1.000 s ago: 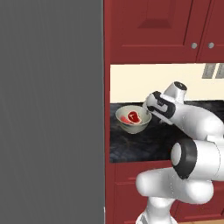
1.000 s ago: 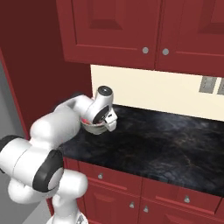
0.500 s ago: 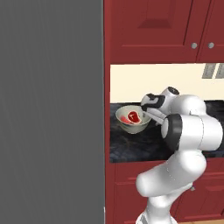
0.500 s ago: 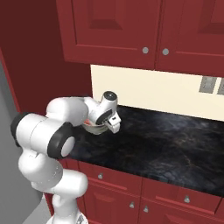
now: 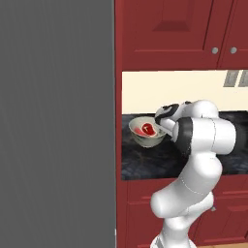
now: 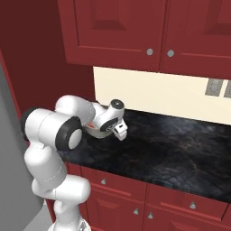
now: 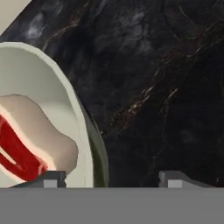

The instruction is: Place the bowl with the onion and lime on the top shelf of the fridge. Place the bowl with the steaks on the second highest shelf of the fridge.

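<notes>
On the dark counter [image 7: 166,65], the end effector [image 7: 113,178] — fingers parted — straddles the steaks' [image 7: 19,151] bowl [image 7: 85,131] rim.

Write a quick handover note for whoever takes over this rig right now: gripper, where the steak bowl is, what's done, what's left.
Gripper: jaws apart, straddling the near rim of the bowl, one fingertip inside, the other outside over the counter. Not gripped yet.
Bowl with the steaks: on the black counter, beside the fridge.
Done: gripper lined up on the rim.
Left: close on the rim, lift, place the bowl on the fridge's second highest shelf. Whether the onion and lime bowl is shelved can't be told from here.
</notes>
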